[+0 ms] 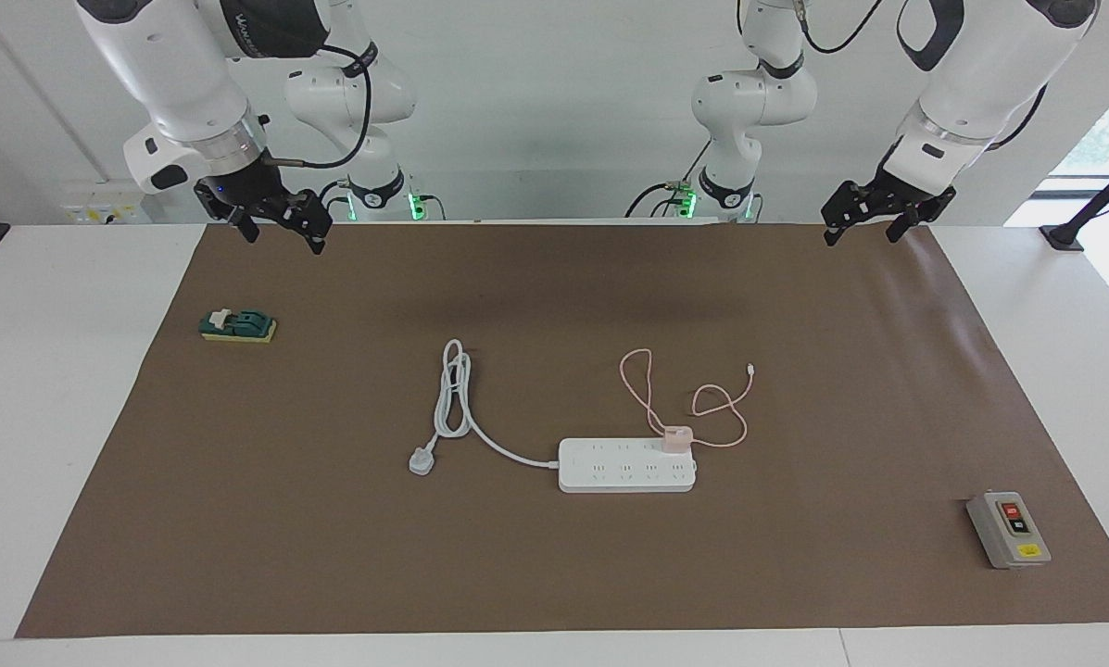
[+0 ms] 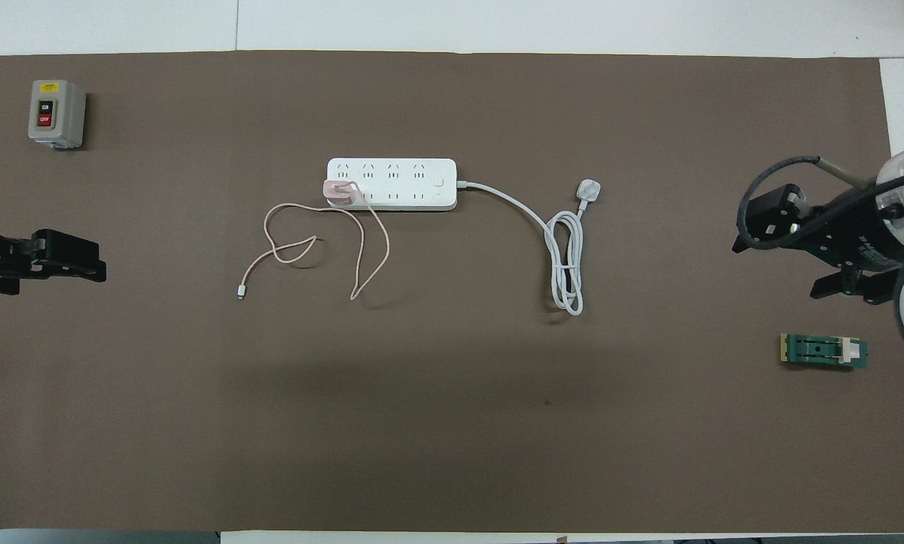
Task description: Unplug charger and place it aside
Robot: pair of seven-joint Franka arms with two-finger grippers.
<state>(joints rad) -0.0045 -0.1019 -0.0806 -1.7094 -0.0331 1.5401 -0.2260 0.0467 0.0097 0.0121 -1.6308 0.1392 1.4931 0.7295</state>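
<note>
The pale pink charger is plugged into the white power strip, at the strip's end toward the left arm. Its thin pink cable loops on the mat nearer to the robots than the strip. My left gripper hangs open and empty over the mat's edge at the left arm's end. My right gripper hangs open and empty over the mat's edge at the right arm's end. Both are well away from the charger.
The strip's thick white cord lies coiled toward the right arm's end. A green switch board sits below the right gripper. A grey on/off button box stands on the brown mat, farther out at the left arm's end.
</note>
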